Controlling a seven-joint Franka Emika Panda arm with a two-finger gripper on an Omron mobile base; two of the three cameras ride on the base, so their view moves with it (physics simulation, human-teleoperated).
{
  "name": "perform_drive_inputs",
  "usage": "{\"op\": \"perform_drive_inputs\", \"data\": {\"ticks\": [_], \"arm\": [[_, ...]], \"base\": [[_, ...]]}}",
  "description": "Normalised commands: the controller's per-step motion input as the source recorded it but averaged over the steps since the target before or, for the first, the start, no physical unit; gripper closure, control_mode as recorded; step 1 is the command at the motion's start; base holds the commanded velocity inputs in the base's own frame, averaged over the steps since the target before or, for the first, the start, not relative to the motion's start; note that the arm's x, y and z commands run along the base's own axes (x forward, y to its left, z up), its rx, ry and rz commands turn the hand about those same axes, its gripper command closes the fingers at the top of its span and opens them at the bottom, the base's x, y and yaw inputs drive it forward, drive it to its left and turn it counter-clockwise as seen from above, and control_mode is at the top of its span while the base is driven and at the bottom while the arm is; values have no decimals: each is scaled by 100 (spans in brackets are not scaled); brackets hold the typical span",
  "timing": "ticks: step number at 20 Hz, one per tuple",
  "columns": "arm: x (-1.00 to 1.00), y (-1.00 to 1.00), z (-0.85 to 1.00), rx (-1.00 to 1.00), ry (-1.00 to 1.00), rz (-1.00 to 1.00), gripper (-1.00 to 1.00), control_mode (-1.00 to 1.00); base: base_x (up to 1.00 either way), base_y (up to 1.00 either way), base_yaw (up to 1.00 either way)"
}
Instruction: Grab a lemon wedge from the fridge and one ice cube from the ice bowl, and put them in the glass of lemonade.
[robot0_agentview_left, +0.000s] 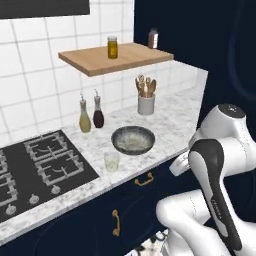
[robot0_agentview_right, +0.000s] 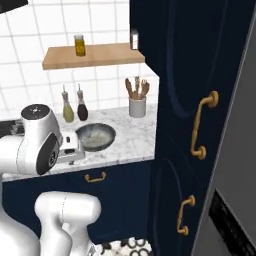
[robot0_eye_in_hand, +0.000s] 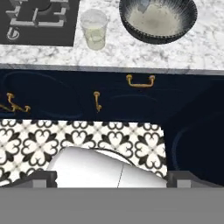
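- Two of the task's things stood together on the marble table: the glass of lemonade near the front edge beside the hob, and the ice bowl just behind and to its right, close enough that one reach probably served both.
- Well apart, past the navy cabinet, stood the fridge; its doors looked shut, and the lemon wedge presumably lay inside, unseen.
- Held above counter height, out in front of the counter, the claw was spread wide and pinched nothing, though only its dark tips showed.
- Seen from the hand, glass and bowl lay ahead of the claw, well apart from it.
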Motion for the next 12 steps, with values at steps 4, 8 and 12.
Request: {"op": "perform_drive_inputs", "data": {"ticks": [4, 8, 12], "arm": [[0, 0, 0, 0, 0, 0, -100, 100], [0, 0, 0, 0, 0, 0, -100, 100], [0, 0, 0, 0, 0, 0, -100, 100]], "base": [[-95, 15, -60], [-78, 13, -65], [-64, 1, -70]]}}
